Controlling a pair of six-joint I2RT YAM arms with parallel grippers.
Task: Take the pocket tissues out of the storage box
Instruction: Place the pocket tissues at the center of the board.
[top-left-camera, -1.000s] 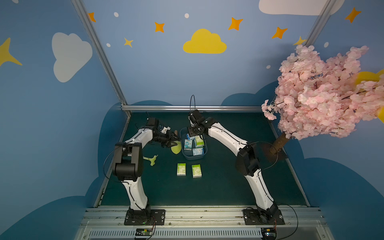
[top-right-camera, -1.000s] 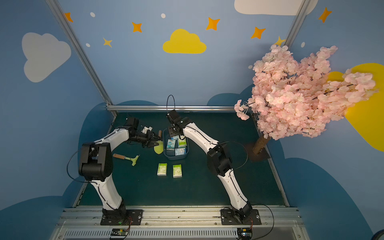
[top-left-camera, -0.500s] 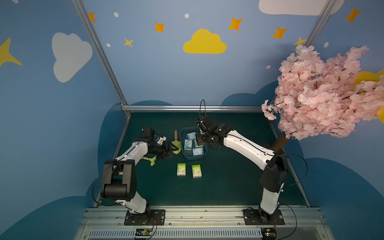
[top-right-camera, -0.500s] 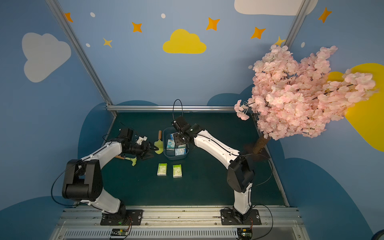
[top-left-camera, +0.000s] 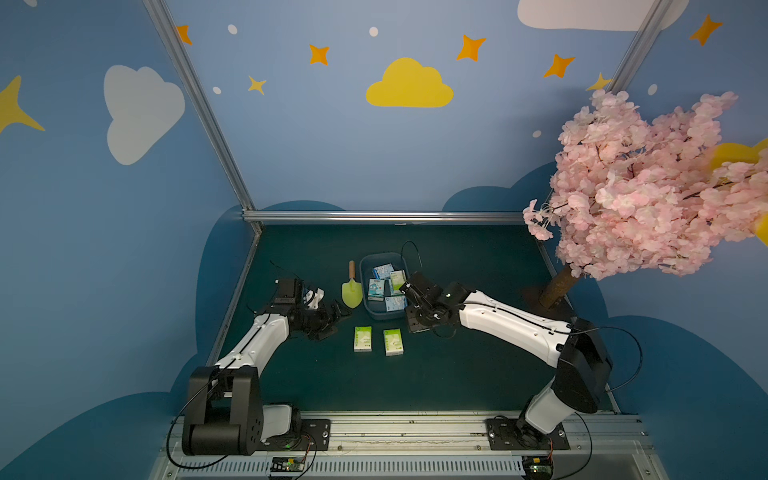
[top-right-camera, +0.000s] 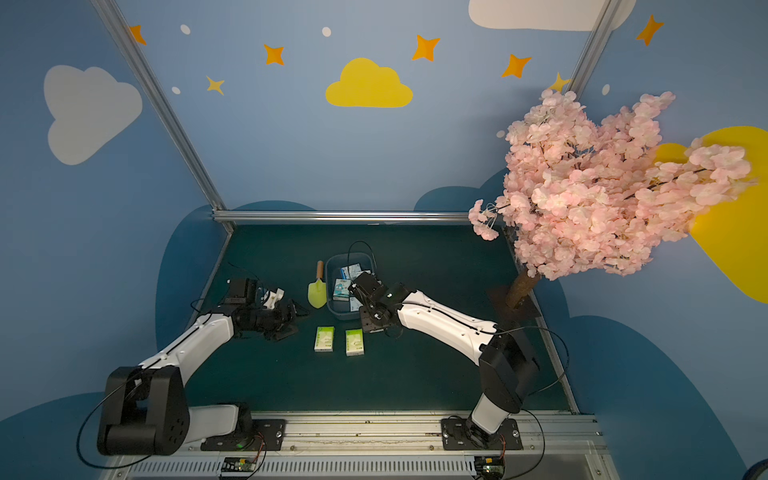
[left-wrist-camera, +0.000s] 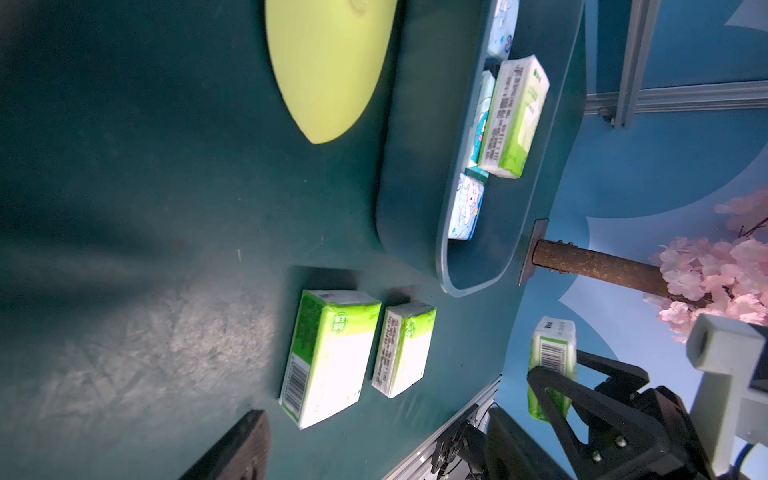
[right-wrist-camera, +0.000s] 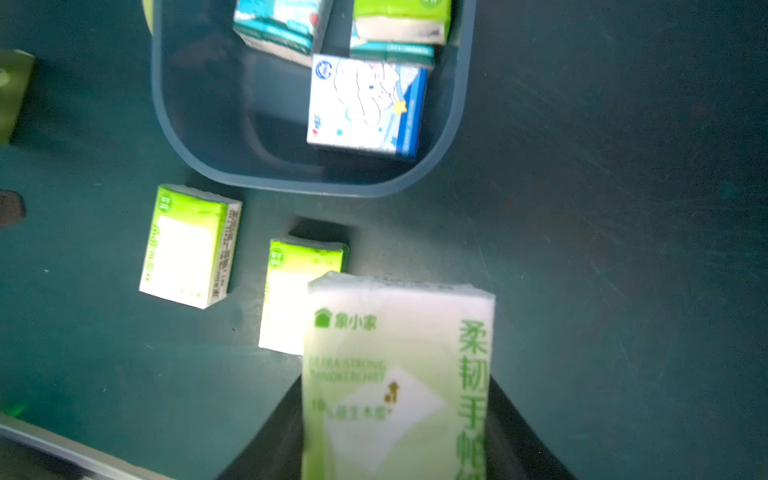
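Observation:
The blue-grey storage box (top-left-camera: 371, 309) sits mid-mat and holds several pocket tissues: light-blue packs (right-wrist-camera: 365, 106) and one lime-green pack (left-wrist-camera: 515, 116) leaning on them. Two more green packs (top-left-camera: 362, 338) (top-left-camera: 393, 341) lie flat on the mat in front of the box. My right gripper (top-left-camera: 406, 287) hangs above the box's near right corner, shut on a green pack (right-wrist-camera: 399, 374); its dark fingers (right-wrist-camera: 519, 436) flank the pack. Left of the two loose packs, my left gripper (top-left-camera: 333, 321) is low over the mat, open and holding nothing, with both fingers (left-wrist-camera: 237, 444) showing.
A yellow-green trowel (top-left-camera: 352, 289) with a wooden handle lies just left of the box. A pink blossom tree (top-left-camera: 648, 187) on a brown trunk (top-left-camera: 559, 286) stands at the right edge. Blue walls with metal rails close in the back and sides.
The right gripper has come away from over the box's far end toward the front, carrying a green pack. The left gripper pulled back from the trowel toward the front and opened wider.

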